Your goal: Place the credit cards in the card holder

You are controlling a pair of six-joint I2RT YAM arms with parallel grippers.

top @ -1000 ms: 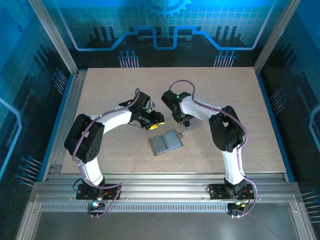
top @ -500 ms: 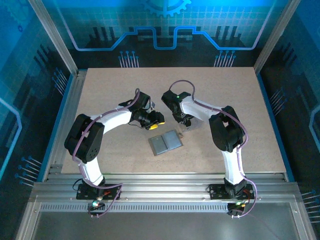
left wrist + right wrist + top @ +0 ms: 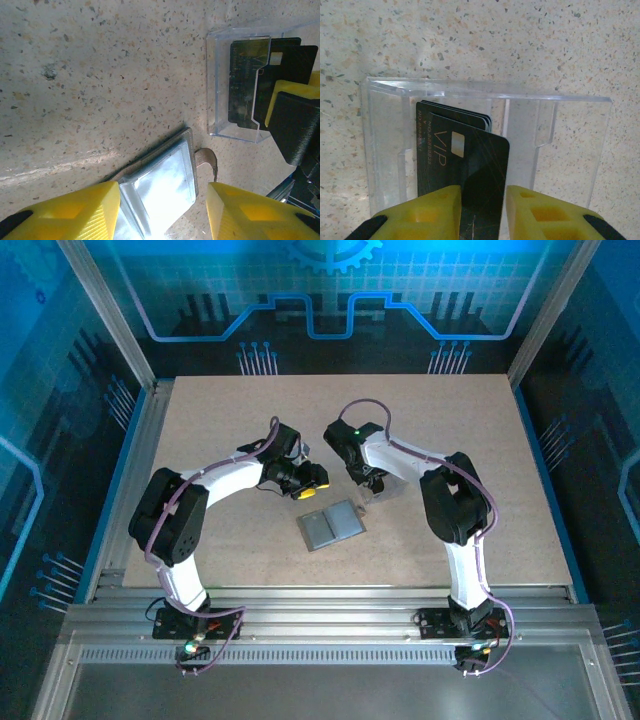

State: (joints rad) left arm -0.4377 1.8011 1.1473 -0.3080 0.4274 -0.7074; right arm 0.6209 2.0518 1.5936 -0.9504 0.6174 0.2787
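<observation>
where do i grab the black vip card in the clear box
Its near end, coming in from the open side of the clear box; the walls enclose the rest. The right hand is closing on the black VIP card there.

Cards and holder, mid-table.
Grey card holder (image 3: 332,526) lies open flat, two panels; black credit cards (image 3: 423,145) stand upright in clear box (image 3: 560,130) — front VIP card (image 3: 480,165) between right gripper's closing fingers.
</observation>
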